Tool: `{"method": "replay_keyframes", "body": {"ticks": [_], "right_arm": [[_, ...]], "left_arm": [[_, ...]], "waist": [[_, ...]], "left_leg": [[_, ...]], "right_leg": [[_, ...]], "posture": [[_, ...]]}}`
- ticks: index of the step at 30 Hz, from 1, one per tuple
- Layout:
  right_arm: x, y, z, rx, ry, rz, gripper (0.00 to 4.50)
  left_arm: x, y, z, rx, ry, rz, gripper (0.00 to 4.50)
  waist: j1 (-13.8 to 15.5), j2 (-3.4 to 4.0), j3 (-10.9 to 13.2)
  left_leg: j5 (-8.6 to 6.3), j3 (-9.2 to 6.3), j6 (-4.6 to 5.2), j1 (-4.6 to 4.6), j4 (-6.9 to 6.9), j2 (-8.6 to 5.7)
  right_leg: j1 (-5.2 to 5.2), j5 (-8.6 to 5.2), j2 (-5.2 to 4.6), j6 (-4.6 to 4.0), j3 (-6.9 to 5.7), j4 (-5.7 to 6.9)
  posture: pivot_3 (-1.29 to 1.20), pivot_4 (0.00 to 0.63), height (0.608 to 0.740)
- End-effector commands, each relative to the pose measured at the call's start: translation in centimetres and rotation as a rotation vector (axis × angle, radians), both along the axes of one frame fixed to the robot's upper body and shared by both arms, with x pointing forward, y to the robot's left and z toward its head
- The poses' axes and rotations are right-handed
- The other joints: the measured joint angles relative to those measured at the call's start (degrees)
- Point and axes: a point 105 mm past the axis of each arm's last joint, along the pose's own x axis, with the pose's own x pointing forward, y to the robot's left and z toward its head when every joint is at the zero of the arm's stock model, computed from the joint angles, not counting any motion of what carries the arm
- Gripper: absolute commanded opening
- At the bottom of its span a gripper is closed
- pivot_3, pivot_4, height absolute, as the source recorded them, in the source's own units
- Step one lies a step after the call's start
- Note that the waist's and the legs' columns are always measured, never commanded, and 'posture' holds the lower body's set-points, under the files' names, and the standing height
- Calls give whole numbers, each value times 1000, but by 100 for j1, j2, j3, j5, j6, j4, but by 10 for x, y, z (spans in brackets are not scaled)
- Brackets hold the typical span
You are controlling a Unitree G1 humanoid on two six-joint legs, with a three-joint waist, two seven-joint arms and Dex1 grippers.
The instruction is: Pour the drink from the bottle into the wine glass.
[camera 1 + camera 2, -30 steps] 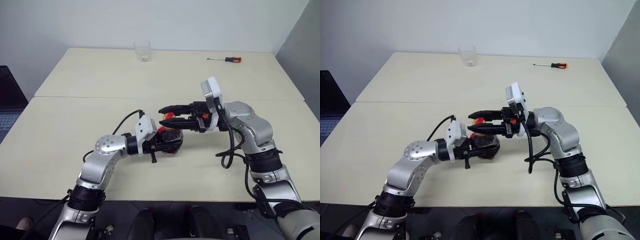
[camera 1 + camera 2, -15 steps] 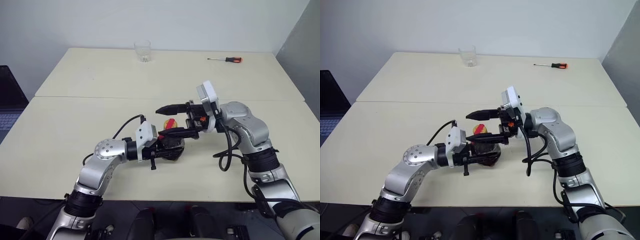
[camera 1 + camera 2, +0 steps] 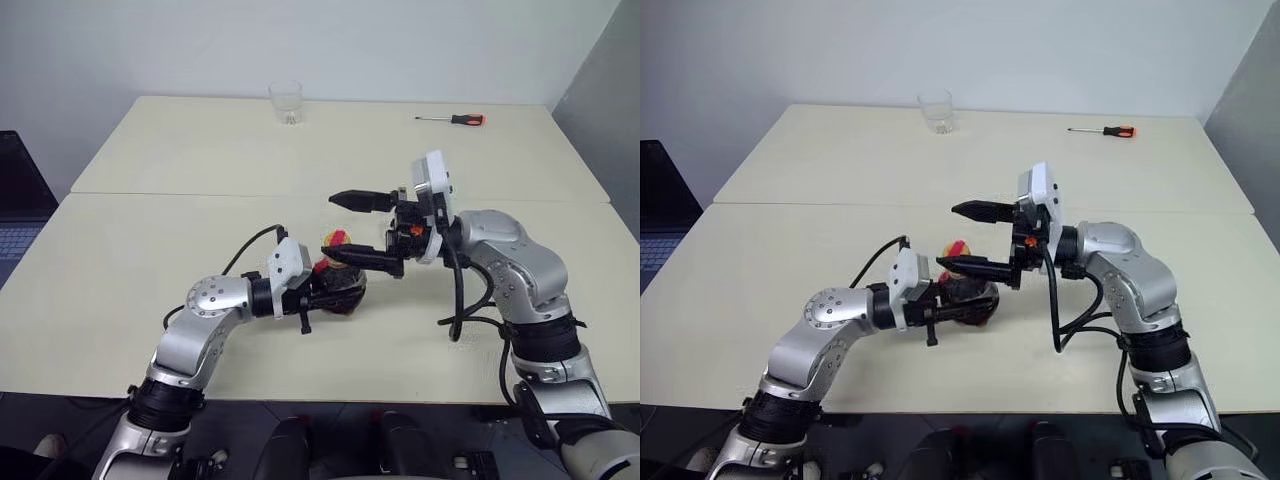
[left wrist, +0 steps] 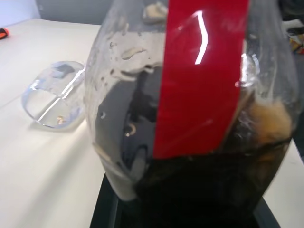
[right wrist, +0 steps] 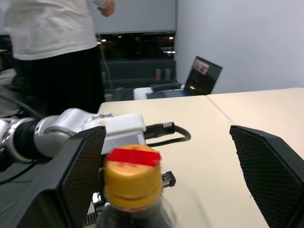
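- The left gripper (image 3: 325,288) is clamped shut around the belly of the bottle (image 3: 338,278), which stands near the middle of the desk's (image 3: 120,250) front half.
- The bottle, partly full of dark drink (image 4: 199,190), looks light; its thin plastic would likely dent if squeezed hard, so the belly grip suits it.
- Its yellow-orange cap (image 5: 132,183) is on. The red band (image 4: 199,76) shows no readable writing.
- The right gripper (image 3: 362,228) is spread wide, holding nothing, one finger on the far side and one on the near side of the cap.
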Motion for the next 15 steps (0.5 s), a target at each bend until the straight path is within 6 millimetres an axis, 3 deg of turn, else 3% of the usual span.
{"method": "replay_keyframes", "body": {"ticks": [1,9,15], "right_arm": [[-4,0,14,53,-28,-42,4456],[8,8,15,60,-41,-182,4456],[21,16,17,78,-48,-290,4456]], "left_arm": [[12,-6,17,-49,-75,26,976],[35,-12,23,-88,-87,81,976],[40,-14,24,-99,-96,93,976]], "waist": [[0,0,0],[-2,0,0],[-7,0,0]], "left_leg": [[0,1,0,0,0,-1],[0,1,0,0,-1,-1],[0,4,-1,0,-1,-1]], "right_leg": [[0,0,0,0,0,0],[0,0,0,0,1,-1],[-2,0,1,0,4,-1]], "posture": [[0,150,740],[0,150,740],[0,150,740]]}}
